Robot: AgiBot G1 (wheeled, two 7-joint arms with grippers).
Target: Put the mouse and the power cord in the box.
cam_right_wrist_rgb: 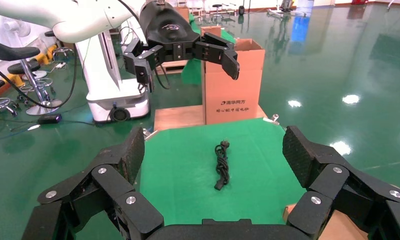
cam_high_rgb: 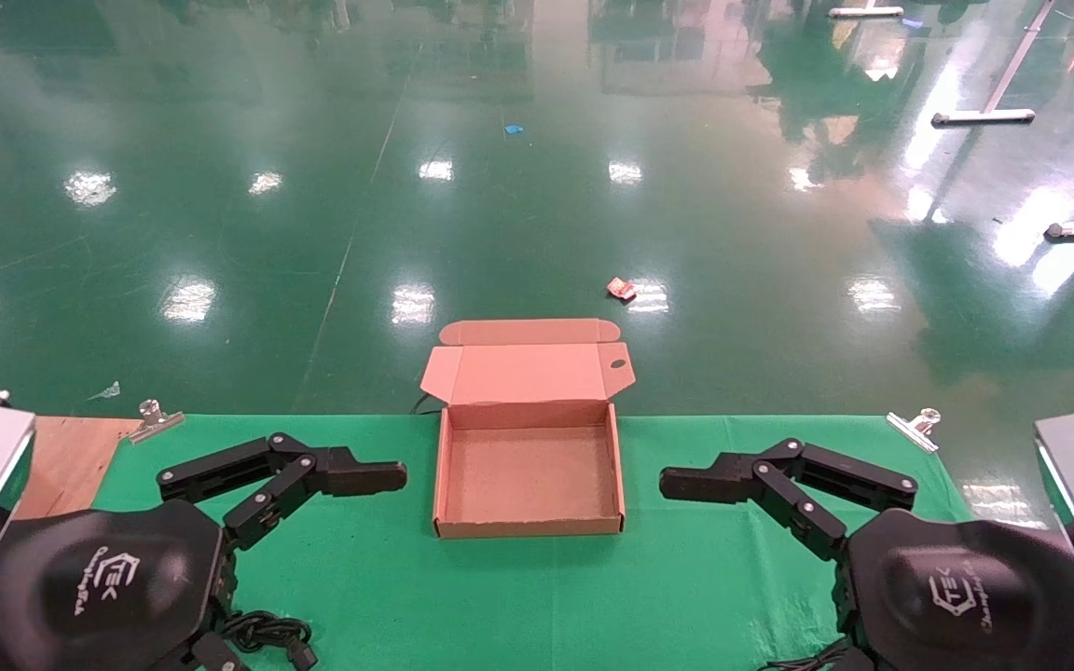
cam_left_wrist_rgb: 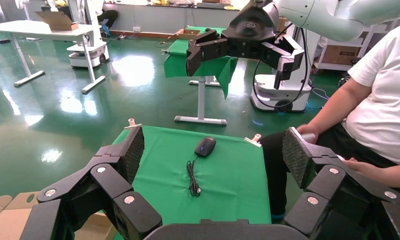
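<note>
- Two grippers of mine hover over the green cloth (cam_high_rgb: pixel 518 596), one on each side of the box (cam_high_rgb: pixel 528 480), both with fingers spread wide and holding nothing.
- My left gripper (cam_high_rgb: pixel 351 489) is on the left of the box, its fingertips pointing toward the box's left wall but apart from it.
- My right gripper (cam_high_rgb: pixel 709 494) is on the right of the box, in a mirrored pose, its fingertips pointing at the right wall and also apart from it.
- The box stands at the far middle edge of the cloth, its lid folded back and hanging past the table edge; inside I see only bare cardboard.
- The power cord (cam_right_wrist_rgb: pixel 222 166) lies on the cloth on the left of the box, stretched in a loose bundle; in the head view a part of it shows near my left wrist at the near edge.
- The mouse (cam_left_wrist_rgb: pixel 205 146) lies on the cloth on the right of the box, close to the table's right edge, with its thin cable trailing toward the box.
- Between each gripper and the box there is free green cloth.
- Metal clips (cam_high_rgb: pixel 912 427) hold the cloth at the far corners, well apart from the box.
- A person (cam_left_wrist_rgb: pixel 373 115) sits just beyond the table's near edge.
</note>
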